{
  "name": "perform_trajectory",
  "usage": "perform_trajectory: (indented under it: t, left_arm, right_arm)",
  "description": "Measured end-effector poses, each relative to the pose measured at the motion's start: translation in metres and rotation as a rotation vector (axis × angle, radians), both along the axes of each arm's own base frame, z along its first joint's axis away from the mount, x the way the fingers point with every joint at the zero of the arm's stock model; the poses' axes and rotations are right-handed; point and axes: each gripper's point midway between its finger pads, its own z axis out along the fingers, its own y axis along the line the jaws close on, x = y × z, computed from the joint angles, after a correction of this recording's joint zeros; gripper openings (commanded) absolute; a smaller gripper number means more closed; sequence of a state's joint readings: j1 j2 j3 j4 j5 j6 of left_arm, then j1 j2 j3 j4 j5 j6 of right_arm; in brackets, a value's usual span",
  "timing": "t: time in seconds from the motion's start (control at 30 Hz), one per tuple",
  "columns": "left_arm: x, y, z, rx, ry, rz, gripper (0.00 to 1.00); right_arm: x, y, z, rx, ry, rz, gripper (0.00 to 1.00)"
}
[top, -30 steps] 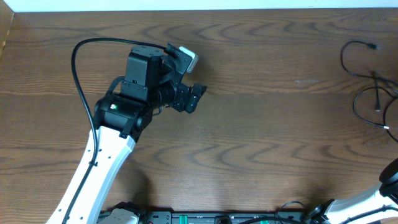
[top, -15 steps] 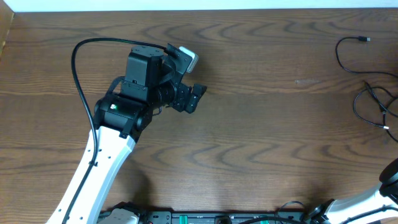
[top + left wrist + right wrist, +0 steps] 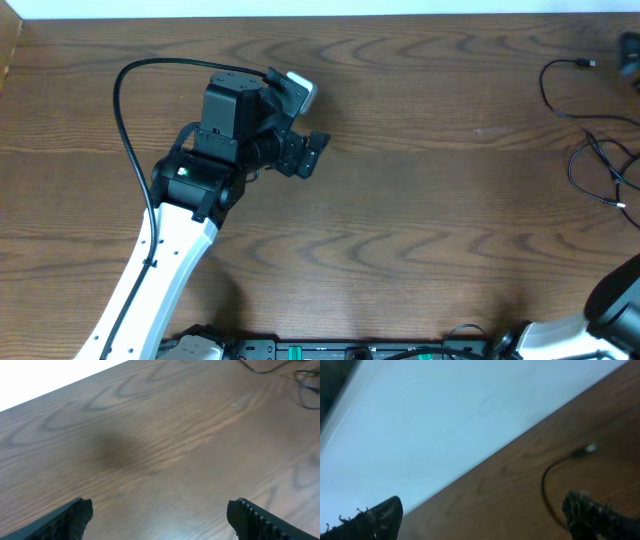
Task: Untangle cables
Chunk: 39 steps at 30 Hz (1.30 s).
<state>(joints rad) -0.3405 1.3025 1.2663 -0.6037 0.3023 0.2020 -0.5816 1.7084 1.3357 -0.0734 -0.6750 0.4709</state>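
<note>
Overhead shows cables (image 3: 543, 88) loose on table (image 3: 400, 200); left fingers (image 3: 75, 516) apart; right fingers (image 3: 592, 510) apart.

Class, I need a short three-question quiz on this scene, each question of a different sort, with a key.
1. True or false: the left gripper holds a cable.
2. Seen from overhead, the cables lie: A far right; B centre; C far left.
3. Fill in: in its wrist view, the right gripper has its jaws ____.

Key: 1 false; 2 A; 3 open.
</note>
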Motion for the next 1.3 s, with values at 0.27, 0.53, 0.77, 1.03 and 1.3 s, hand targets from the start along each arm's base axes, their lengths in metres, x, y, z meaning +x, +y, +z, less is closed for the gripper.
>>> perform_trajectory:
  t: [0.27,0.53,0.77,1.03,1.3]
  left_arm:
    - [0.007,0.022,-0.005,0.096,-0.016,0.099,0.86]
    - [-0.013,0.054,0.037,0.123,-0.139,0.216,0.87]
    - [-0.066,0.1,0.083,0.139,-0.262,0.364,0.87]
    - [-0.114,0.135,0.111,0.105,-0.364,0.483,0.87]
    - [-0.154,0.16,0.123,0.073,-0.428,0.557,0.88]
  right_arm:
    - [-0.03,0.062,-0.024,-0.238,0.275,0.025,0.91]
    - [-0.055,0.105,-0.019,-0.291,0.272,0.111,0.75]
    - [-0.096,0.14,0.005,-0.396,0.108,0.093,0.8]
    - [-0.168,0.159,0.09,-0.492,-0.224,-0.001,0.94]
    - [-0.23,0.165,0.131,-0.535,-0.37,-0.068,0.96]
